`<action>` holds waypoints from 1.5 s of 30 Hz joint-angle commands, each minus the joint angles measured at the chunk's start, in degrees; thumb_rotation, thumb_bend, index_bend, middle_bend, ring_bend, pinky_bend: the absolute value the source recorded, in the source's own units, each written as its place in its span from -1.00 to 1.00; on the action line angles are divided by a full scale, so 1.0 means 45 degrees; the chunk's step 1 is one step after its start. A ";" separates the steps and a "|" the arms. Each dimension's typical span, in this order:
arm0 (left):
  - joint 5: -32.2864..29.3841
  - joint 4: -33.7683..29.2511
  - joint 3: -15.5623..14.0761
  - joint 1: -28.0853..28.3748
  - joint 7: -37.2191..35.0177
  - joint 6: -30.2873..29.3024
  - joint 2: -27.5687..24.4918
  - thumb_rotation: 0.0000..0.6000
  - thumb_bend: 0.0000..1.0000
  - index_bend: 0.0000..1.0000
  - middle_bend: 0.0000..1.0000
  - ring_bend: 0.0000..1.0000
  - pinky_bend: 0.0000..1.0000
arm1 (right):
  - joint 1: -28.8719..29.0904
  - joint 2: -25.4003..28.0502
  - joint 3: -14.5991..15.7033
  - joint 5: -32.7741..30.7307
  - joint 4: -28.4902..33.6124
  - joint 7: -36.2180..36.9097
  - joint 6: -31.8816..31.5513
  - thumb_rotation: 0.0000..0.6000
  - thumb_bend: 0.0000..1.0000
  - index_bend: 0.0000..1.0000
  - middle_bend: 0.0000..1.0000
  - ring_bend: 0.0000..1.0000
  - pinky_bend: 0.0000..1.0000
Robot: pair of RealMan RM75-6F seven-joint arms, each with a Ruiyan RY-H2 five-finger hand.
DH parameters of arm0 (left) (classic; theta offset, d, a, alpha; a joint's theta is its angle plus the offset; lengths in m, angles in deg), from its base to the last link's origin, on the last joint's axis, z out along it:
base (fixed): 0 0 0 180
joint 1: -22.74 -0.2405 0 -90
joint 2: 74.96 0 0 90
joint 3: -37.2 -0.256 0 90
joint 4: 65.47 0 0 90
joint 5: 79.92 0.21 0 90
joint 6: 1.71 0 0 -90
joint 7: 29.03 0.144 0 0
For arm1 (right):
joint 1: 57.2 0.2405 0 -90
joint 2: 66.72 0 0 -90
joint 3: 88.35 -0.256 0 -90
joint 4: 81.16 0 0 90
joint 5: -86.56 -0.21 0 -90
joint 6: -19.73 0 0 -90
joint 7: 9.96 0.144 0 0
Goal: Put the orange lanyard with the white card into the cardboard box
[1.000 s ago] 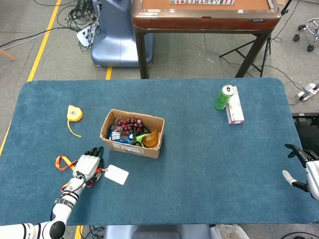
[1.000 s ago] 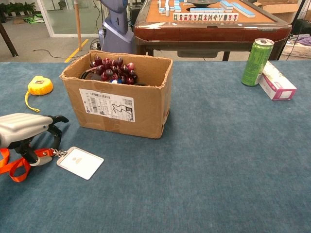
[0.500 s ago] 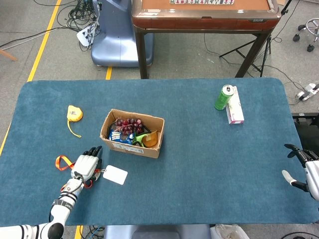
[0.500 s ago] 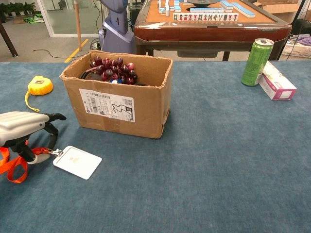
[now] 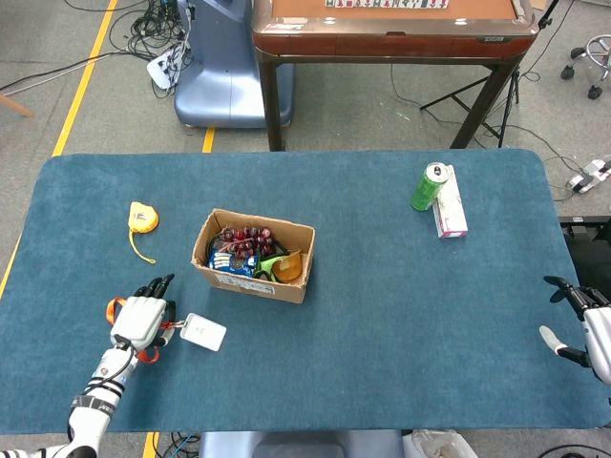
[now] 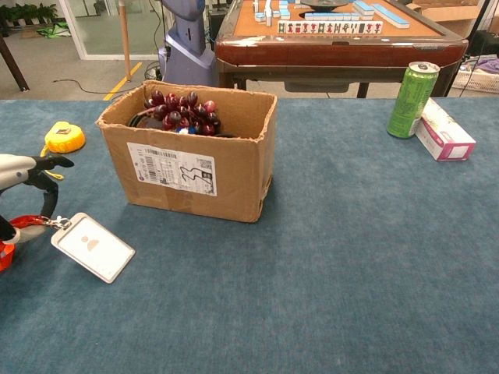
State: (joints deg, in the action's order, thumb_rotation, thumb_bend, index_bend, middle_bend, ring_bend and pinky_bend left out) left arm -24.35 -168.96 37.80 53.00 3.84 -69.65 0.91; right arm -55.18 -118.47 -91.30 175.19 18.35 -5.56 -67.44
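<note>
Handling notes, lanyard w/ card.

Location: the orange lanyard lies at lower left of the head view, on the blue bench, mostly covered by the left robot hand. The white card is tilted, its clip end lifted off the bench, just right of that hand, joined to the strap by a small metal clip. The cardboard box sits up and right of the card, near but not touching; it is open-topped and already holds grapes plus other items.

Left robot hand: fingers curled down over the strap/clip end. In the chest view, lower left, the thumb and a finger appear to close around the strap near the clip. Judged as a hold on the lanyard; contact is partly cut off by the frame edge.

Right robot hand: far right edge of the head view, fingers spread, holding nothing, well apart from the work.

Properties (est.):
- Strap: light, limp fabric; will drape and trail.
- Card: light, thin, semi-rigid, smooth; will swing from the clip when lifted.
- Not fragile.

Grasp pt: take the strap close to the clip, so the card hangs short. Flat card is hard to pinch off the bench. Lift high enough for the dangling card to clear the box rim.
</note>
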 commanded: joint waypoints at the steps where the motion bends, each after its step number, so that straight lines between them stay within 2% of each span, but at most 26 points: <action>1: 0.0251 -0.0442 -0.0027 -0.0205 -0.0050 -0.0334 -0.0432 1.00 -0.25 0.28 -1.00 -0.99 -0.71 | 0.0003 -0.0004 -0.0002 -0.0003 0.0009 -0.0012 0.0002 1.00 -0.51 -0.53 -0.15 -0.30 0.33; 18: 0.0605 -0.2320 0.0663 -0.0361 0.0474 -0.1375 -0.2176 1.00 -0.25 0.29 -1.00 -0.99 -0.70 | 0.0030 -0.0004 -0.0010 -0.0058 -0.0011 0.0013 0.0063 1.00 -0.51 -0.52 -0.15 -0.30 0.33; 26: 0.0700 -0.3655 0.1489 -0.0211 0.0602 -0.1936 -0.3241 1.00 -0.25 0.29 -1.00 -0.99 -0.69 | 0.0054 -0.0018 0.0002 -0.0056 0.0010 -0.0040 0.0115 1.00 -0.51 -0.52 -0.15 -0.30 0.33; 35: -0.0894 -0.4952 0.2807 0.0779 0.1497 -0.1856 -0.4098 1.00 -0.25 0.29 -1.00 -0.99 -0.68 | 0.0102 -0.0044 0.0015 -0.0063 0.0009 -0.0102 0.0212 1.00 -0.51 -0.53 -0.15 -0.30 0.33; 45: -0.2317 -0.5613 0.3572 0.2175 0.2528 -0.1782 -0.3775 1.00 -0.25 0.29 -1.00 -0.99 -0.67 | 0.0117 -0.0032 0.0034 -0.0031 0.0004 -0.0059 0.0234 1.00 -0.51 -0.53 -0.15 -0.30 0.33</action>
State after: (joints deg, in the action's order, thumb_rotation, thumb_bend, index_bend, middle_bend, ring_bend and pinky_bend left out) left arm -34.10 -193.71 53.31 61.99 14.54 -77.53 -16.50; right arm -54.65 -118.61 -91.14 175.05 18.37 -5.82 -66.39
